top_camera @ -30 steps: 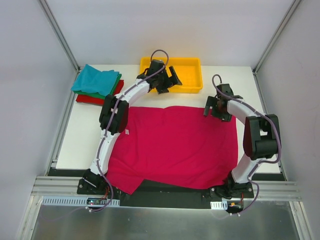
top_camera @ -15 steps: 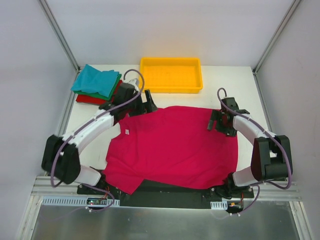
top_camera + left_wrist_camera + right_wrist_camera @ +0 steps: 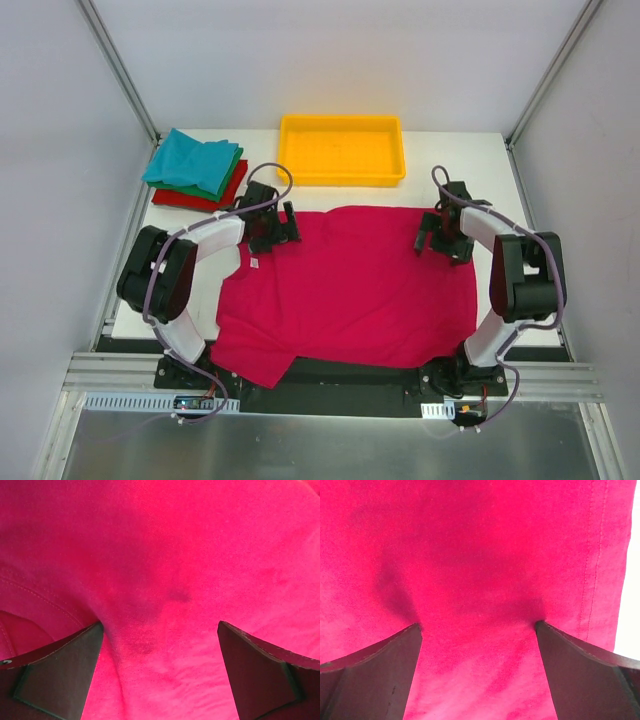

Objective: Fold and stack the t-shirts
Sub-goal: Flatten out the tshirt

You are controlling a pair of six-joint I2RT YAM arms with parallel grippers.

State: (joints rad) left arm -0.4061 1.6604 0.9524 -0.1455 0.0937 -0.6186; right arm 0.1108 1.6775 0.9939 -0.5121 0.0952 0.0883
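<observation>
The magenta-pink t-shirt (image 3: 350,285) lies spread on the table, its near hem hanging over the front edge, its white neck label (image 3: 255,264) at the left. My left gripper (image 3: 278,232) is open, its tips pressed down on the shirt's far left part; in the left wrist view (image 3: 160,645) the cloth fills the gap between the fingers. My right gripper (image 3: 438,238) is open, pressed on the shirt's far right part near its hemmed edge (image 3: 592,560). The folded teal tee (image 3: 192,160) tops the green and red ones (image 3: 200,195) at the far left.
A yellow plastic tray (image 3: 342,150) stands at the back middle of the table. White table (image 3: 180,275) shows left of the shirt and a strip (image 3: 505,260) on its right. Frame posts rise at the back corners.
Both grippers have come down onto the shirt's far edge. The left arm swung from the tray toward the left shoulder. The shirt's far edge now lies a little farther back.
</observation>
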